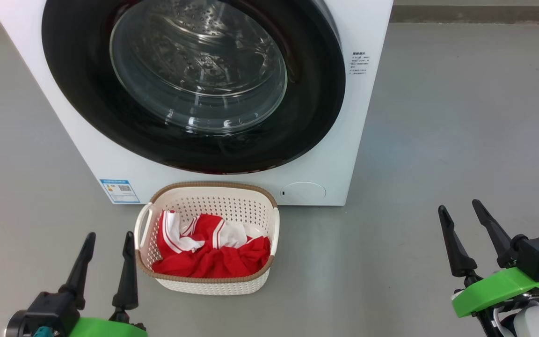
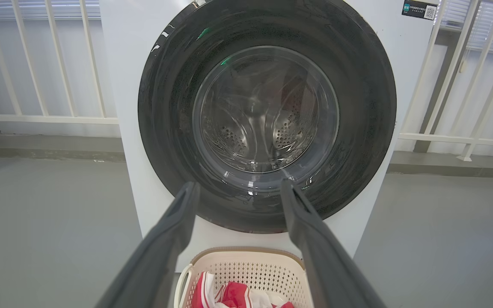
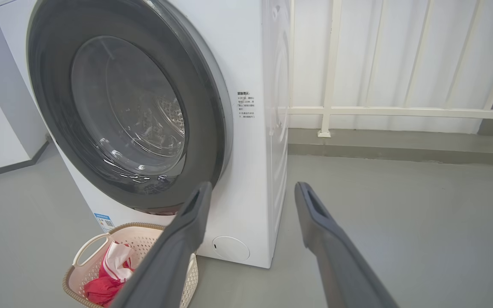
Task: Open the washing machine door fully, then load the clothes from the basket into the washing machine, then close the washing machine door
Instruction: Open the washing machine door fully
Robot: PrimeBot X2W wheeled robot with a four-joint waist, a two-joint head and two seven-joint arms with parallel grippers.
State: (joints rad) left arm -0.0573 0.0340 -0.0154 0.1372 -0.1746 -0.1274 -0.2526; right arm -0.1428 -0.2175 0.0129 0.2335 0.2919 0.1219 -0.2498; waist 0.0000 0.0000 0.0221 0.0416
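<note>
place: laundry area | evidence: washing machine, bare grey floor, white railing

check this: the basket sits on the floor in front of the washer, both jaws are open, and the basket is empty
Not empty: the head view shows red and white clothes in the basket. The rest holds: it sits on the floor before the washer; left gripper and right gripper have open jaws.

There is one washer with one door, one blue sticker and one round flap, one basket holding one tangled bundle of clothes, and two two-fingered grippers, the left gripper and the right gripper.
</note>
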